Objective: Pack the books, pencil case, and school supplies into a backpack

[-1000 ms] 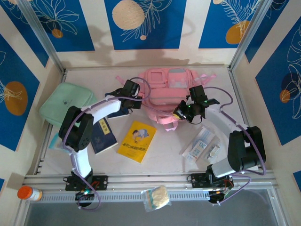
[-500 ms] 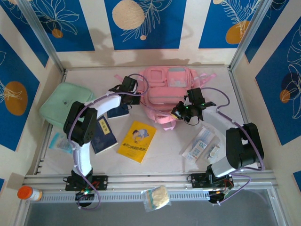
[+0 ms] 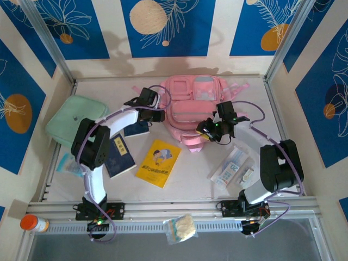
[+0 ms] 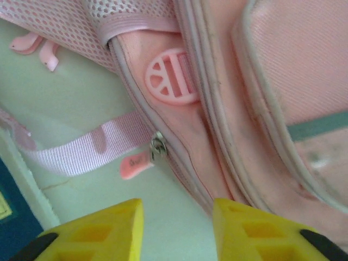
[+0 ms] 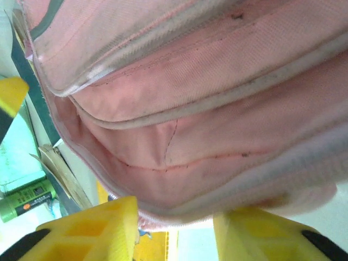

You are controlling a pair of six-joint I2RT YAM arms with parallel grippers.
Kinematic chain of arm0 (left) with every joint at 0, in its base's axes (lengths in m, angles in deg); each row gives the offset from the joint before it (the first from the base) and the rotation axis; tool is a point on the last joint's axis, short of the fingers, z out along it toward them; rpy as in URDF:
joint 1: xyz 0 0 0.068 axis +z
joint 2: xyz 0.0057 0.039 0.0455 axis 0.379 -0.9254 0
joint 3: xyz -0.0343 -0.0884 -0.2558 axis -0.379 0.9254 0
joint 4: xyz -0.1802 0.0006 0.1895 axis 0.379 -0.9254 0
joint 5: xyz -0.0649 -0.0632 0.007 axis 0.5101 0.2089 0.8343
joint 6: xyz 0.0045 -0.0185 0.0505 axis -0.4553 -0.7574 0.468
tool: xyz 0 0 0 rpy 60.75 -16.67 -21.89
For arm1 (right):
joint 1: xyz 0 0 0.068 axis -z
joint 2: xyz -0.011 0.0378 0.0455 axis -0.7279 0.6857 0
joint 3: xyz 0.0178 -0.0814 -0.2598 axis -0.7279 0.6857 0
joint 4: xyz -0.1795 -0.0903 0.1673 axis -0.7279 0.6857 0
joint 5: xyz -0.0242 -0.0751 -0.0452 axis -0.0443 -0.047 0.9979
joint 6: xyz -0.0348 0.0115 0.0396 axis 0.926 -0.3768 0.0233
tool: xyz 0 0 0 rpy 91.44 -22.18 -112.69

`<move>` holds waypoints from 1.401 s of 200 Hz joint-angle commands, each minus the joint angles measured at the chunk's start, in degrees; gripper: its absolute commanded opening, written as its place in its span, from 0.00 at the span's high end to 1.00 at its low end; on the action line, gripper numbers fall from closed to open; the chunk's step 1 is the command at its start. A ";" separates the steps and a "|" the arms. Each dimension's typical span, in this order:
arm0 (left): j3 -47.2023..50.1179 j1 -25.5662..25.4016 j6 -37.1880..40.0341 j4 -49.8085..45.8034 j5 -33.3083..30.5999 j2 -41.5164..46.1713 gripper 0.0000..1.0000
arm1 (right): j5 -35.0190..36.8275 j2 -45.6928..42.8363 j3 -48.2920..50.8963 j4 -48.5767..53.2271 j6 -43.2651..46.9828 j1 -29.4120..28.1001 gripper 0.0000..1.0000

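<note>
The pink backpack [image 3: 196, 103] lies flat at the back centre of the table. My left gripper [image 3: 158, 115] is open at its left edge. In the left wrist view, the pink zip pull [image 4: 136, 165] and slider [image 4: 158, 147] lie just ahead of the yellow fingertips [image 4: 117, 225]. My right gripper [image 3: 203, 129] is open at the backpack's lower right edge, and the zipped seam [image 5: 179, 209] sags between its fingers [image 5: 103, 223]. The yellow book [image 3: 158, 163] and a navy book [image 3: 120, 155] lie in front. A second navy book [image 3: 136, 129] is under the left arm. The white packet [image 3: 231, 166] and small white pieces [image 3: 248, 175] lie front right.
A mint-green pouch [image 3: 76, 118] sits at the left, with a pale packet [image 3: 68, 163] in front of it. An orange-capped bottle [image 3: 33, 223] and a clear bag [image 3: 182, 227] rest on the front rail. Frame posts and patterned walls close in the table.
The right gripper has moved left onto the backpack's lower edge, and that edge has shifted a little. The left gripper has moved slightly back along the left side.
</note>
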 commanded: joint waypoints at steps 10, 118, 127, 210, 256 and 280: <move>7.59 0.64 -0.49 -1.36 3.43 12.04 0.49 | -0.32 -5.17 -1.65 7.91 4.82 0.25 0.39; 40.30 -1.70 -9.80 -7.00 9.57 42.26 0.34 | 2.67 -8.20 6.42 4.09 -3.19 -24.36 0.33; 42.37 -2.20 -10.79 -5.12 10.64 42.93 0.34 | 2.80 -6.87 6.56 2.37 -4.61 -25.62 0.33; 47.50 -5.59 -14.71 4.19 7.47 35.80 0.33 | 5.29 6.71 3.80 -5.43 -7.91 -29.22 0.36; 48.68 -9.72 -17.43 5.01 7.03 35.66 0.34 | 6.19 10.20 0.17 -5.23 -6.72 -28.19 0.36; 48.58 -15.44 -19.37 0.18 3.74 37.73 0.34 | 4.45 11.97 -2.85 -4.98 -4.95 -26.56 0.35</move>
